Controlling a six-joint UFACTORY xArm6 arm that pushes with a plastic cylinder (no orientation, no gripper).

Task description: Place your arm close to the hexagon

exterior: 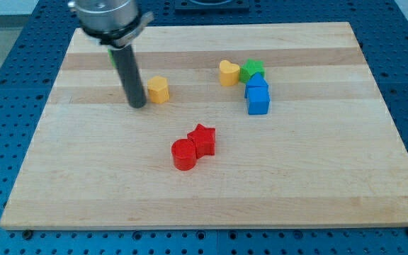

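Observation:
The yellow hexagon block (159,90) sits on the wooden board at the view's upper left of centre. My tip (137,105) rests on the board just to the left of the yellow hexagon, a small gap apart. The dark rod rises from it to the arm's grey end at the view's top left. A sliver of a green block (110,57) shows behind the rod, mostly hidden.
A yellow heart (229,72), a green star (252,69) and a blue block (258,94) cluster at the view's upper right of centre. A red star (203,139) and a red cylinder (184,154) touch near the middle. The board (331,177) lies on a blue perforated table.

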